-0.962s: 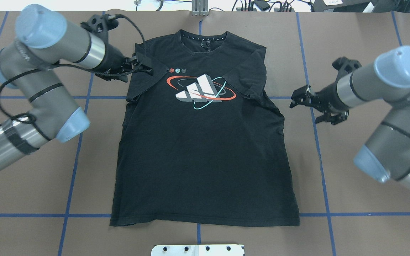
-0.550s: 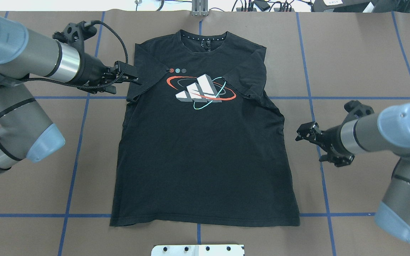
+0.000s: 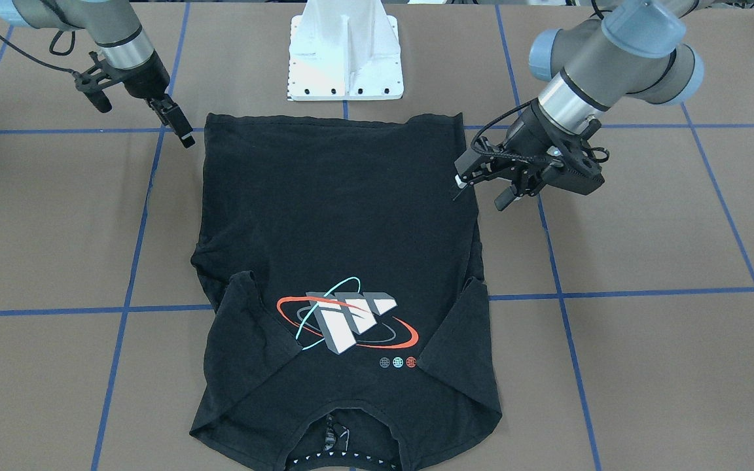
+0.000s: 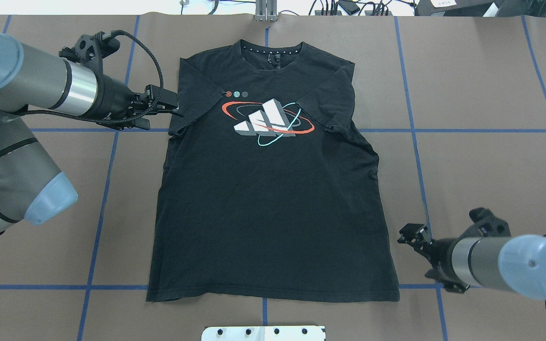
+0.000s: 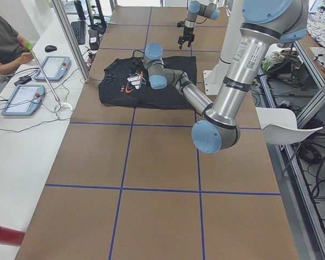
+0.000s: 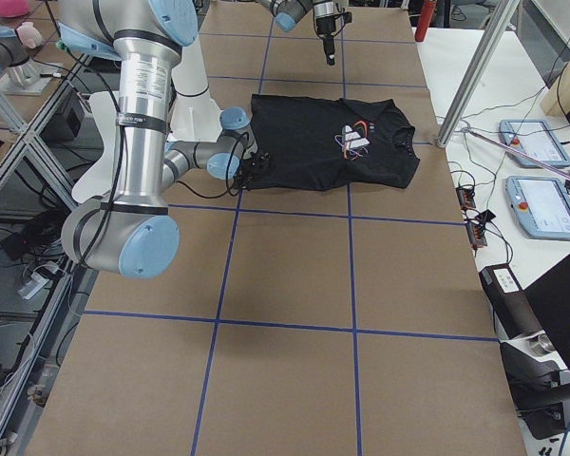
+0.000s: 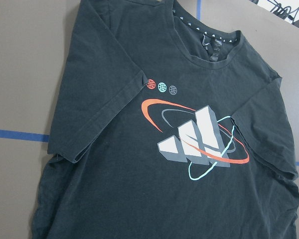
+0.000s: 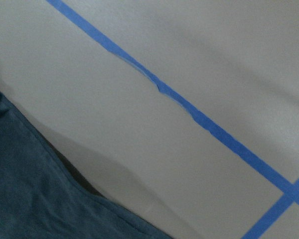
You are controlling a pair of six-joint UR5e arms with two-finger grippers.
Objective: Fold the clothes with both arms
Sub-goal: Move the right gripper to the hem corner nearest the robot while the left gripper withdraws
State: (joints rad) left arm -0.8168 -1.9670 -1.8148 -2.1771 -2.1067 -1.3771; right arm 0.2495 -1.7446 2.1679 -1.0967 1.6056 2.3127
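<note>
**Left arm** (image 4: 31,90): grey and silver, blue joint caps, reaching in toward the T-shirt's sleeve side.

**Left gripper** (image 4: 174,104): black, two fingers. It sits at the outer edge of the T-shirt's folded sleeve, with the jaws standing apart and nothing between them. Whether a fingertip touches the cloth cannot be told.

**T-shirt** (image 4: 273,213): black, short-sleeved, lying flat and face up on the brown table (image 4: 481,94). The collar (image 4: 273,49) is at the far end and the hem at the near end. Both sleeves are folded inward over the chest. The near sleeve (image 4: 197,106) ends just beside the three small dots (image 4: 236,94), and the other sleeve (image 4: 330,106) touches the edge of the orbit graphic (image 4: 266,121).

**White pedestal** (image 4: 263,333): just off the T-shirt's hem, apart from it.

**Blue tape line** (image 4: 467,130): runs out from the T-shirt's side at sleeve level.

**Right gripper** (image 4: 408,235): black, just beside the T-shirt's side seam near the hem corner and clear of the cloth. Its wrist view shows only the garment's edge and tape. The jaws are apart.

**Right arm** (image 4: 500,258): low, extending away from the T-shirt's hem corner.
</note>
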